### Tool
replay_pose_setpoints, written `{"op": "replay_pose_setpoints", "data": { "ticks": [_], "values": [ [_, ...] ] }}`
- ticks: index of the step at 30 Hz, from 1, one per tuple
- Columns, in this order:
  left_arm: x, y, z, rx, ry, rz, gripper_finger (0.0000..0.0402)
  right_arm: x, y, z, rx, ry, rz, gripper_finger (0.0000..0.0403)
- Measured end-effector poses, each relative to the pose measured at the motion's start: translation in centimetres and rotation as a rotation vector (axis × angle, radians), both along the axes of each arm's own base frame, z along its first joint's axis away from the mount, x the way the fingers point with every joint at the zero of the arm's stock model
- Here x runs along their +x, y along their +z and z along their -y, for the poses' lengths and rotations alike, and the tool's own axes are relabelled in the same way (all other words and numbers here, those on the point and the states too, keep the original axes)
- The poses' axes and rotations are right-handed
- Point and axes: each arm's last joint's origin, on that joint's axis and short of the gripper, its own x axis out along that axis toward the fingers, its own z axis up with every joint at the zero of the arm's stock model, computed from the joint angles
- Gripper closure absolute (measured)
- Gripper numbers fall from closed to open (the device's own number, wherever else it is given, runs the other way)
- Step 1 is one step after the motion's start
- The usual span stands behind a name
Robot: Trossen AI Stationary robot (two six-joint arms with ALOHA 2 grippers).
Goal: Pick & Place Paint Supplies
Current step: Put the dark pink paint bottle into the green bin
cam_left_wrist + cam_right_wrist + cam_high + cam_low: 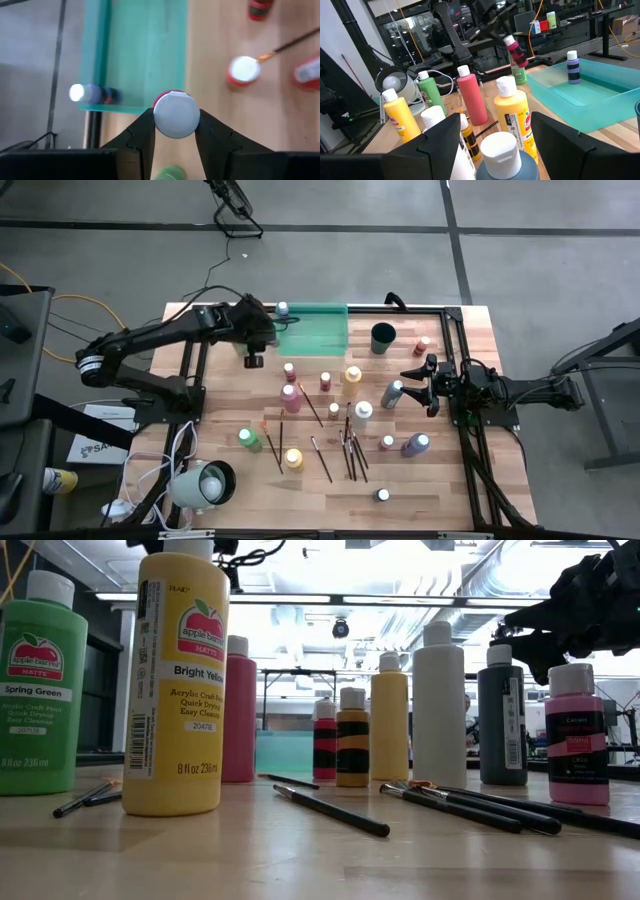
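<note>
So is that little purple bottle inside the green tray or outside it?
Inside. The purple bottle stands upright on the floor of the green tray, near a corner, with the tray's walls around it.

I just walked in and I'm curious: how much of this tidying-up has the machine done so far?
Barely started. One purple bottle already stands in the green tray. The left gripper holds a white-capped bottle beside the tray's edge, apparently next to go in. The right gripper is open near a grey bottle. About a dozen bottles and all the paintbrushes remain on the table.
</note>
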Motion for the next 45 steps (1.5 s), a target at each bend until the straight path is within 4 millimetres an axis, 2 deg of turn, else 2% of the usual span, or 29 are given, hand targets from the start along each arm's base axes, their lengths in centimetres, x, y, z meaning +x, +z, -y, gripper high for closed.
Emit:
{"op": "replay_pose_setpoints", "data": {
  "ticks": [7, 14, 23, 32, 39, 45],
  "values": [
    [1.4, -1.2, -3.2, 0.011, 0.083, 0.022, 0.0289, 0.0, 0.0, 0.0, 0.000, -0.001, 0.000, 0.0166],
    [2.8, -3.6, -6.1, -0.001, 0.150, 0.012, 0.0289, 0.0, 0.0, 0.0, 0.000, -0.001, 0.000, 0.0166],
    [3.5, -6.4, -9.4, -0.050, 0.247, 0.019, 0.0289, 0.0, 0.0, 0.0, 0.000, 0.000, 0.000, 0.0166],
    [3.7, -8.0, -10.8, -0.105, 0.288, 0.027, 0.0289, 0.0, 0.0, 0.0, 0.000, 0.000, 0.000, 0.0166],
    [3.9, -8.0, -11.0, -0.094, 0.285, 0.050, 0.0288, 0.0, 0.0, 0.0, 0.000, 0.000, 0.000, 0.0166],
    [3.9, -7.9, -11.0, -0.089, 0.284, 0.059, 0.0271, 0.0, 0.0, 0.0, 0.000, 0.000, 0.000, 0.0166]
  ]
}}
